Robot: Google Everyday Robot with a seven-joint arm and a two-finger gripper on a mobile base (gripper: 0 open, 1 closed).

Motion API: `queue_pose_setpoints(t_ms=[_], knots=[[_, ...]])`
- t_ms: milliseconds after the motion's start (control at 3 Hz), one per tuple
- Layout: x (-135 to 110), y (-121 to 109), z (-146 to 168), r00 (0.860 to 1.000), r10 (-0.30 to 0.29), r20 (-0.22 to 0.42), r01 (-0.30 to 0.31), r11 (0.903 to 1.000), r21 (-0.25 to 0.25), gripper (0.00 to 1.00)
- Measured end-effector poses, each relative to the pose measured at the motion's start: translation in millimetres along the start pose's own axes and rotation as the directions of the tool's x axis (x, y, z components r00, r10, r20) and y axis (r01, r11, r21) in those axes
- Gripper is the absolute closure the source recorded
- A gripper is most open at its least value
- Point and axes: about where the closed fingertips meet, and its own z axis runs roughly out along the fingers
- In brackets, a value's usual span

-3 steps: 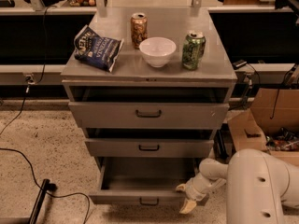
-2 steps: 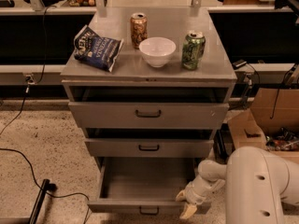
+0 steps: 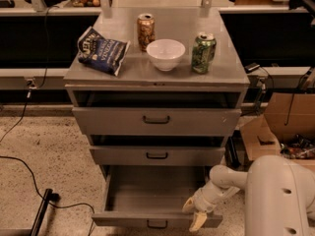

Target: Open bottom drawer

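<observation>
The bottom drawer (image 3: 152, 193), at 6 o'clock in the cabinet (image 3: 156, 77), is pulled well out. The gripper (image 3: 193, 214) sits at its front's 3 o'clock end, fingers spread astride the front edge. On the cabinet top is a bowl (image 3: 166, 54), with a chip bag (image 3: 102, 50) at its 9 o'clock and a green can (image 3: 204, 52) at its 3 o'clock.

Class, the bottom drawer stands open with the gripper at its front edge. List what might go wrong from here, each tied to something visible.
1. The gripper sits at the front of the bottom drawer, right of its central handle; an off-centre pull may skew and jam it.
2. The drawer is far out; more pulling may overrun its runners.
3. A jolt could topple the green can on top.
</observation>
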Motion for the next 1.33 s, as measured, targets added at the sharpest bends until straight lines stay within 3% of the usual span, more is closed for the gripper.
queue_pose_setpoints(t_ms=[333, 667, 1000, 1333], knots=[[-9, -11, -32, 0.999, -0.035, 0.026, 0.033, 0.9943, 0.101, 0.07], [-17, -18, -61, 0.996, -0.069, 0.063, 0.056, 0.9805, 0.189, 0.0], [-9, -39, -72, 0.997, -0.052, 0.065, 0.033, 0.9655, 0.258, 0.18], [12, -73, -66, 0.997, -0.009, 0.077, -0.018, 0.9371, 0.349, 0.41]])
